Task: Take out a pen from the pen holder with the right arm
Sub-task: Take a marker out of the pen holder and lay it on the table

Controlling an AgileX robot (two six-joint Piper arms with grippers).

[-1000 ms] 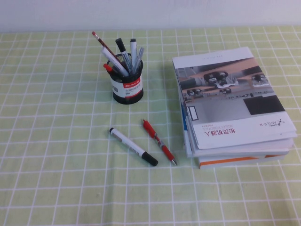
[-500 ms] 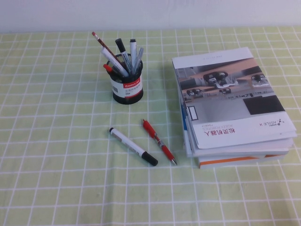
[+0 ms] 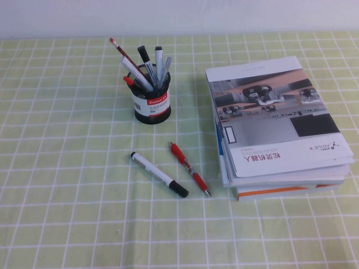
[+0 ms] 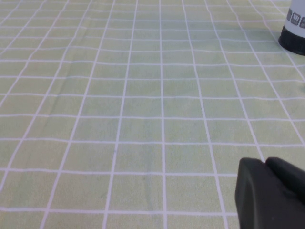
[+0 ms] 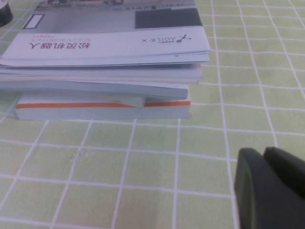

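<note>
While pens (image 3: 147, 64) lean in the pen holder (image 3: 152, 103), tops clear of its rim for pinching, the right gripper (image 5: 267, 191) sits closed and empty, low near the book stack (image 5: 105, 62). The left gripper (image 4: 269, 191), whose state I cannot tell, is parked over bare surface (image 4: 143, 95).

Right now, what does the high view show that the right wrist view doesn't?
Only high: the pens standing in the holder, the marker and red pen lying on the cloth; no arm. Only right wrist: the right gripper, shut, over cloth near the books. Both: books, cloth, probably the holder's base at the wrist view's edge. The left gripper shows in neither, only its own view, over cloth.
</note>
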